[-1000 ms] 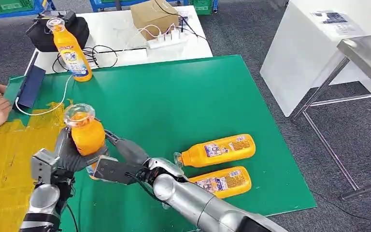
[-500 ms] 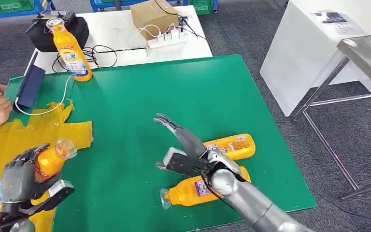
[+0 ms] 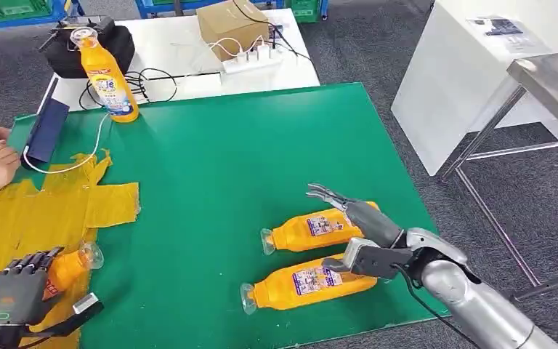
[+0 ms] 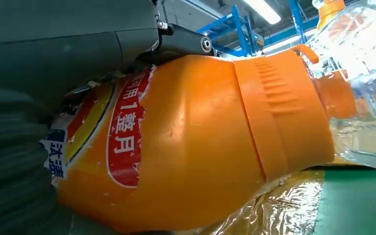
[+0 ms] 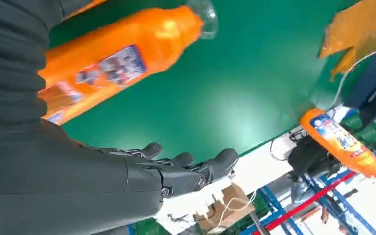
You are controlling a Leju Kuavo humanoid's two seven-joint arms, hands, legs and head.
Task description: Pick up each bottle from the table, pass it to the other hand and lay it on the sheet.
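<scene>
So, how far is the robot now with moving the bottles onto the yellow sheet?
Nothing lies released on the yellow sheet yet. In hand: the left hand holds one bottle low over the sheet, about to lay it down. Left: two bottles lying on the green mat by the open right hand, and one upright bottle at the far edge.
</scene>
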